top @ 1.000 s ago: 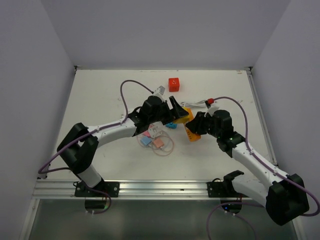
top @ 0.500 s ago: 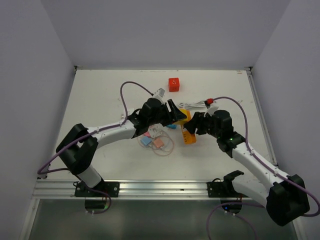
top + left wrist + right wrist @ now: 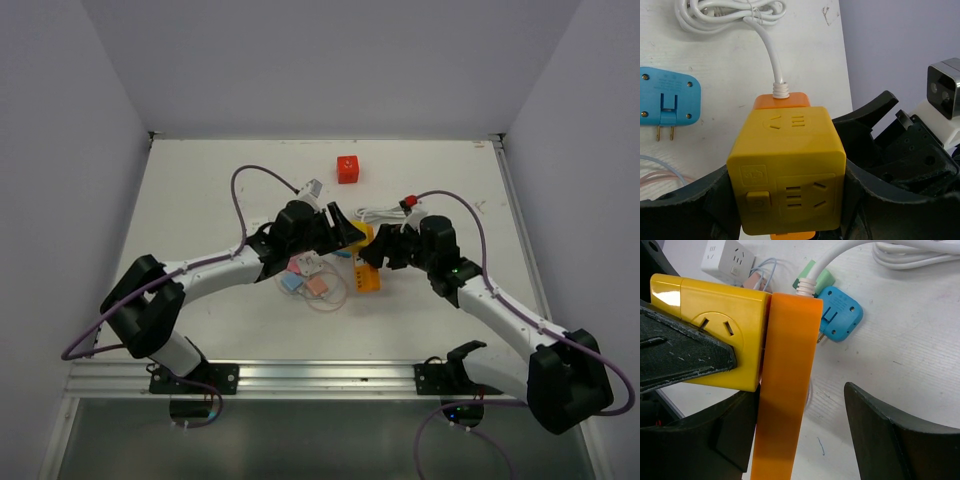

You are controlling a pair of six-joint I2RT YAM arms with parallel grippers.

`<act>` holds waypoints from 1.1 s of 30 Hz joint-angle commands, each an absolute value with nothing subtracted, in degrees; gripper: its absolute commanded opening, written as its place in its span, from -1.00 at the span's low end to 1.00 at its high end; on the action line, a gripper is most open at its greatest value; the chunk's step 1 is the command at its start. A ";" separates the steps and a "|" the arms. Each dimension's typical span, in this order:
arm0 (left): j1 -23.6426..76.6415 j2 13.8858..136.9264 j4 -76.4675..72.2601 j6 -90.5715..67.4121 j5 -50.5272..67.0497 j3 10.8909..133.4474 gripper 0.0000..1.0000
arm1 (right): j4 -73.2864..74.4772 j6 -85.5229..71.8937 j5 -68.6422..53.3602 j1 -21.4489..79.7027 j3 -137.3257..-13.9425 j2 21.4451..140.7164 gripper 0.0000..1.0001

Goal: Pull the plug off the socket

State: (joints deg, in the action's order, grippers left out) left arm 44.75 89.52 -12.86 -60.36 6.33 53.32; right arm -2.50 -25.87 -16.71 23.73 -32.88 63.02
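Observation:
A yellow cube socket (image 3: 790, 170) sits between the jaws of my left gripper (image 3: 787, 195), which is shut on its sides. It also shows in the top view (image 3: 357, 238). An orange plug (image 3: 787, 390) with a white cord (image 3: 910, 252) is seated against one face of the socket (image 3: 715, 335). My right gripper (image 3: 805, 425) is open and straddles the orange plug. Its left finger is close to the plug and its right finger stands well apart. In the top view the plug (image 3: 366, 276) hangs below the socket, between my left gripper (image 3: 348, 238) and my right gripper (image 3: 380, 256).
A blue adapter (image 3: 840, 312), a green one (image 3: 819, 277) and a white socket block (image 3: 727, 262) lie on the table under the grippers. Small pink and blue adapters with a thin clear cable (image 3: 310, 282) lie near the middle. A red cube (image 3: 347, 168) sits at the back. The coiled white cord (image 3: 385, 212) lies to the right.
Both grippers have shifted left and slightly nearer with the socket and plug between them. The right gripper has opened wider around the orange plug.

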 commanded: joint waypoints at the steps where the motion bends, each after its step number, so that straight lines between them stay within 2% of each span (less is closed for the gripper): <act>1: 44.91 85.69 -23.46 -60.38 6.42 53.18 -1.00 | -6.32 -26.54 -19.59 23.91 -35.07 63.81 0.43; 11: 45.44 85.08 -26.80 -60.21 3.96 52.21 -1.00 | -8.35 -29.35 -20.13 25.40 -35.51 66.53 0.41; 16: 46.05 84.29 -28.03 -59.94 3.43 51.42 -1.00 | -9.84 -29.79 -18.28 25.75 -34.98 67.41 0.30; 17: 46.14 84.11 -28.99 -60.03 3.08 50.98 -1.00 | -10.02 -29.88 -18.19 25.66 -35.07 68.11 0.25; 19: 46.23 83.41 -29.35 -60.12 2.90 50.45 -1.00 | -10.28 -30.15 -17.15 25.66 -34.80 68.73 -0.06; 20: 46.32 82.97 -29.27 -60.20 2.99 50.36 -1.00 | -10.20 -30.15 -16.36 25.66 -34.63 69.08 -0.23; 21: 46.23 82.79 -29.18 -60.21 2.90 50.27 -1.00 | -9.93 -30.06 -15.56 25.66 -34.54 69.52 -0.59; 24: 46.23 81.74 -29.00 -59.94 2.55 49.66 -1.00 | -9.06 -29.01 -13.54 25.66 -34.10 69.35 -1.00; 33: 47.10 79.89 -22.86 -55.64 0.71 52.64 -1.00 | 3.24 -25.31 3.06 25.66 -36.74 70.92 -1.00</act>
